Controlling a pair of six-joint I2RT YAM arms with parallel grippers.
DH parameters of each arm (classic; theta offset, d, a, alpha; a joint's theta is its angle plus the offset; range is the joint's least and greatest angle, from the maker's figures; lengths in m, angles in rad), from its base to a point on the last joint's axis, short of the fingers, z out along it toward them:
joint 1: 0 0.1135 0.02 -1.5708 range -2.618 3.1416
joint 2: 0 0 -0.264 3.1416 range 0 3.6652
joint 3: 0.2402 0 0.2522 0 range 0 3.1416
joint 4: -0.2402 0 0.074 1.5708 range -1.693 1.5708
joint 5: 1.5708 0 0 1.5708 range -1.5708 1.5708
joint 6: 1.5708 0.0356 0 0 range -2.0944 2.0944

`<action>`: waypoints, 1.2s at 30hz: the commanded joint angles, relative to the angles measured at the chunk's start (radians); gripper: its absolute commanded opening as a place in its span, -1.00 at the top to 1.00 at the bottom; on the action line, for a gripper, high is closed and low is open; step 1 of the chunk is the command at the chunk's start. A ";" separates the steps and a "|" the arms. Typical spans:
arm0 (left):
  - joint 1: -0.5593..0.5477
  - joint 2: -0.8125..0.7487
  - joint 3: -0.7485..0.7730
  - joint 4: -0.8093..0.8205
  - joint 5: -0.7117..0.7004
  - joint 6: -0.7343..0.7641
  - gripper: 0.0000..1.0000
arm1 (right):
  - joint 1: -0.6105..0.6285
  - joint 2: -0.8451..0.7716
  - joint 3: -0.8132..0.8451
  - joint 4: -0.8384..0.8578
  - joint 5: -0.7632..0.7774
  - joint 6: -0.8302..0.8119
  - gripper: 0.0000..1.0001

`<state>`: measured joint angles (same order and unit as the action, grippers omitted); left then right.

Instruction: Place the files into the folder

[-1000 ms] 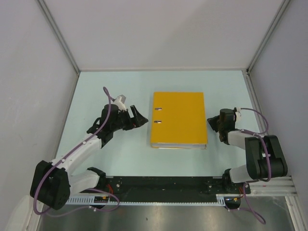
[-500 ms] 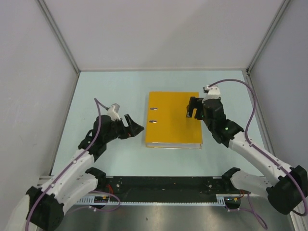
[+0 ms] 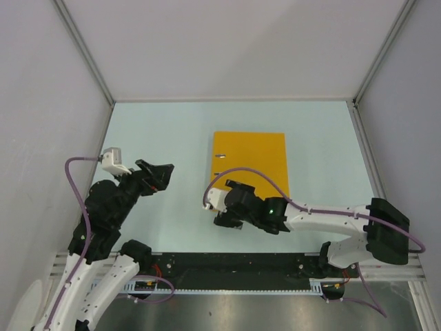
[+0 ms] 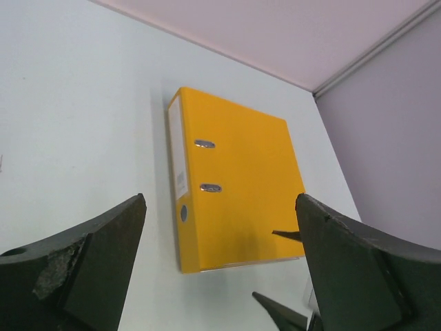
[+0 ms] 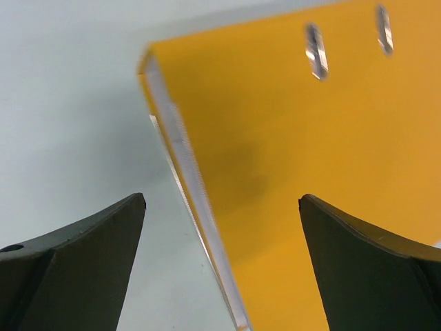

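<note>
On table (image 3: pixel 151 124), folder (image 3: pixel 249 162) flat, spine left, long axis front-to-back, left gripper (image 4: pixel 220 200) and right gripper (image 5: pixel 220 200) released

This is a robot lab cell: a pale table (image 3: pixel 158 131) boxed in by plain grey panels (image 3: pixel 227 48) on aluminium posts (image 3: pixel 84 52), with two cabled arms (image 3: pixel 324 219) bolted to a black rail (image 3: pixel 234 265) at its near edge.
</note>
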<state>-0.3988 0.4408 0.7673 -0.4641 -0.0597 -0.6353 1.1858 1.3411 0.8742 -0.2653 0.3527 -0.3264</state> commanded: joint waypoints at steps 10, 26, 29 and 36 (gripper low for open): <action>0.008 -0.068 0.061 -0.169 -0.129 0.029 -0.91 | 0.035 0.378 0.187 0.259 0.006 -0.266 -0.99; 0.008 -0.031 0.040 -0.134 -0.137 0.026 -0.91 | -0.250 0.771 0.596 0.312 0.336 0.137 -0.46; 0.006 -0.001 0.040 -0.113 -0.126 0.026 -0.92 | -0.366 0.854 0.765 0.160 0.354 0.258 -0.16; 0.008 0.081 0.033 -0.062 -0.095 0.037 -0.92 | -0.601 1.046 1.086 -0.034 0.351 0.366 -0.26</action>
<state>-0.3985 0.4797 0.7952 -0.5919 -0.1791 -0.6193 0.7029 2.2730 1.8336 -0.1162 0.7364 -0.2031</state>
